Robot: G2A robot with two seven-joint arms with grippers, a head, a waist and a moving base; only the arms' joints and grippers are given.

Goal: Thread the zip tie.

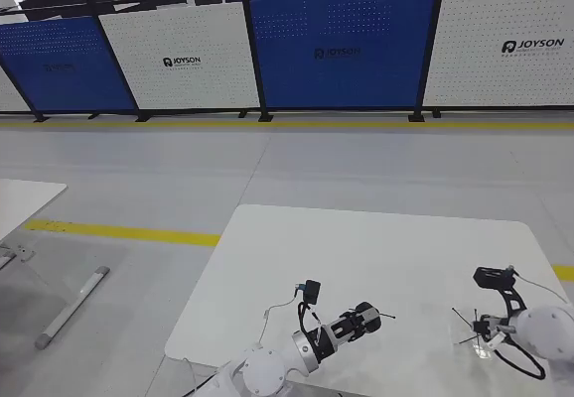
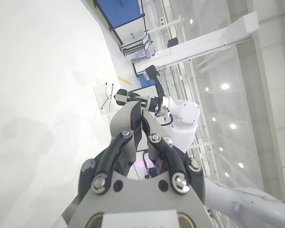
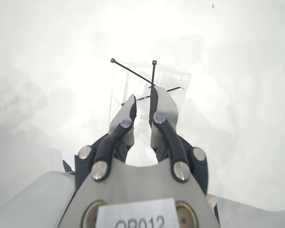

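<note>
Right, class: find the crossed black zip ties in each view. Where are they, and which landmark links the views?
Top view: zip ties at the table's near right edge, beside the right gripper.
Left wrist view: zip ties far across the table, by that gripper.
Right wrist view: zip ties just beyond the open right gripper.
Shared landmark: the right gripper.

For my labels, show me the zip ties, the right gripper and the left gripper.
zip ties (image 3: 133,72), right wrist view, on the diagonal tie's strap.
right gripper (image 3: 144,92), right wrist view, midway between its fingertips.
left gripper (image 2: 140,111), left wrist view, midway between its fingertips.
</note>
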